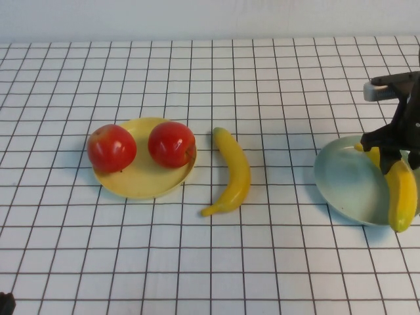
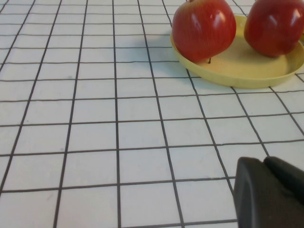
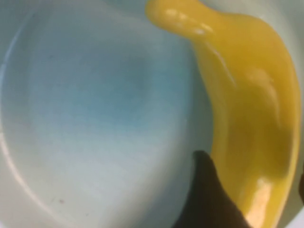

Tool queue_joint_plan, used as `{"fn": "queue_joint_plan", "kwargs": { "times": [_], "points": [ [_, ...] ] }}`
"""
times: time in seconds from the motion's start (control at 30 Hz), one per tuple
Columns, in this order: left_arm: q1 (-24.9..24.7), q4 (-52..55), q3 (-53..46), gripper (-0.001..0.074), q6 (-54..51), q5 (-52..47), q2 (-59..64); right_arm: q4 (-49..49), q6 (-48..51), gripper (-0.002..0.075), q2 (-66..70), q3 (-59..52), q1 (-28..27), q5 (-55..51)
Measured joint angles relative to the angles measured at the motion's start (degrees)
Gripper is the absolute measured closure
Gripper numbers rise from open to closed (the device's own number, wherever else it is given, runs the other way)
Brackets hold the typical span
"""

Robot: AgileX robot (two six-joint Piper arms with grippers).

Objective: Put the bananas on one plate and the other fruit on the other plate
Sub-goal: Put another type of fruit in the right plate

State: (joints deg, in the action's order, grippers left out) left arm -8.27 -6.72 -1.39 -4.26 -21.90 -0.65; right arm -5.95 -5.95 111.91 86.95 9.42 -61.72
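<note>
Two red apples (image 1: 111, 147) (image 1: 172, 144) sit on the pale yellow plate (image 1: 141, 184) at the left. One banana (image 1: 233, 172) lies on the table just right of that plate. My right gripper (image 1: 394, 157) is over the pale blue-green plate (image 1: 341, 177) at the right edge, part open around the second banana (image 1: 401, 197), which lies low along the plate's right side. In the right wrist view that banana (image 3: 247, 104) sits between the fingers over the plate (image 3: 95, 118). My left gripper (image 2: 266, 187) is shut and empty, low at the near left (image 1: 5, 303).
The table is a white cloth with a black grid. The left wrist view shows the apples (image 2: 204, 26) (image 2: 275, 23) on the yellow plate (image 2: 237, 71) ahead of the left gripper, with bare cloth between.
</note>
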Motion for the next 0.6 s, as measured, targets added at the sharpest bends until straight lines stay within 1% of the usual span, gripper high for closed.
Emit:
{"fn": "queue_joint_plan", "kwargs": {
  "times": [0.1, 0.2, 0.4, 0.6],
  "points": [
    [0.0, 0.0, 0.0, 0.0738, 0.0, 0.0, 0.0, 1.7, 0.0, 0.0357, 0.1, 3.2, 0.6, -3.4],
    [0.0, 0.0, 0.0, 0.0738, 0.0, 0.0, 0.0, 3.3, 0.0, 0.0357, 0.1, 8.0, 2.8, -6.8],
    [0.0, 0.0, 0.0, 0.0738, 0.0, 0.0, 0.0, 5.3, -1.9, 0.0357, 0.9, 16.1, 10.9, -8.1],
    [0.0, 0.0, 0.0, 0.0738, 0.0, 0.0, 0.0, 7.2, -4.2, 0.0357, 7.3, 21.6, 18.1, -8.5]
  ]
}}
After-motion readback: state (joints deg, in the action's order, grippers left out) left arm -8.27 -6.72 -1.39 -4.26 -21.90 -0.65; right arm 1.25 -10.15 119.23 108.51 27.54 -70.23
